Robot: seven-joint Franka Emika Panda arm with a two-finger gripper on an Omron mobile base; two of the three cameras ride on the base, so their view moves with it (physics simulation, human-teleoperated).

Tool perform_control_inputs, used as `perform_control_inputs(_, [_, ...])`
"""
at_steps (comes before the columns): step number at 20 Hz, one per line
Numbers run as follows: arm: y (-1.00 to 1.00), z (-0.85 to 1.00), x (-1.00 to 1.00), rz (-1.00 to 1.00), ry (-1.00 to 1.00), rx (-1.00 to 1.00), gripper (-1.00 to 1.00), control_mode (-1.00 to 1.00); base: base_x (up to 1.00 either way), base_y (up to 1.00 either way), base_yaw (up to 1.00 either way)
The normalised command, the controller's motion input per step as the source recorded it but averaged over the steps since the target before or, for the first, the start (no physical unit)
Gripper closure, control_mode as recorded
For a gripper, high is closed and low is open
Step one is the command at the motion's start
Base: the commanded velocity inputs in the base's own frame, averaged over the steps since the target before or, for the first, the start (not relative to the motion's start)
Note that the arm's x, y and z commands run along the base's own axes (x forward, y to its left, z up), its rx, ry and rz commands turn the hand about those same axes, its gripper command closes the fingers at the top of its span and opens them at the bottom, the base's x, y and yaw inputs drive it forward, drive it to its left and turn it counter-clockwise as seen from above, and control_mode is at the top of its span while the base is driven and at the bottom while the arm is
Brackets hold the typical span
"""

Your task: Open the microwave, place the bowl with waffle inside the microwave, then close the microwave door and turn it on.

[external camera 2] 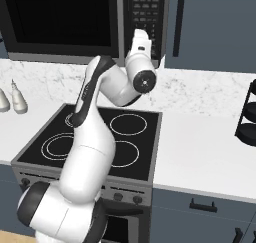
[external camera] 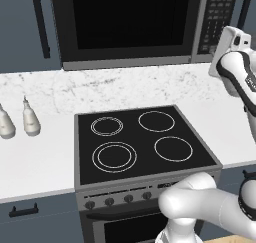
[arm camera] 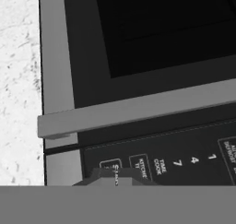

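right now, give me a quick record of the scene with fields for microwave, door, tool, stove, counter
microwave: mounted above the stove, keypad on its right side
door: closed, dark window
tool: shut, fingertips at the lower keypad buttons, nothing held
stove: four rings, nothing on them
counter: two small pale bottles left of the stove
bowl: cannot tell where it is

microwave (arm camera: 138, 80) keypad panel (arm camera: 184, 158) reads "TIME COOK", "KITCHEN", digits 7, 4, 1 (other labels blurred)
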Motion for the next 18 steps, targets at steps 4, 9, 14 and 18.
perform_control_inputs(4, [0.0,-0.03,0.29,0.02,0.0,0.0,1.0,-1.0,0.0,0.0,0.0])
perform_control_inputs(9, [0.0,-0.03,0.37,0.0,0.0,0.0,1.0,-1.0,0.0,0.0,0.0])
perform_control_inputs(14, [-0.02,-0.05,0.34,0.0,-0.03,0.0,1.0,-1.0,0.0,0.0,0.0])
perform_control_inputs(18, [0.0,-0.24,0.3,0.0,-0.04,0.0,1.0,-1.0,0.0,0.0,0.0])
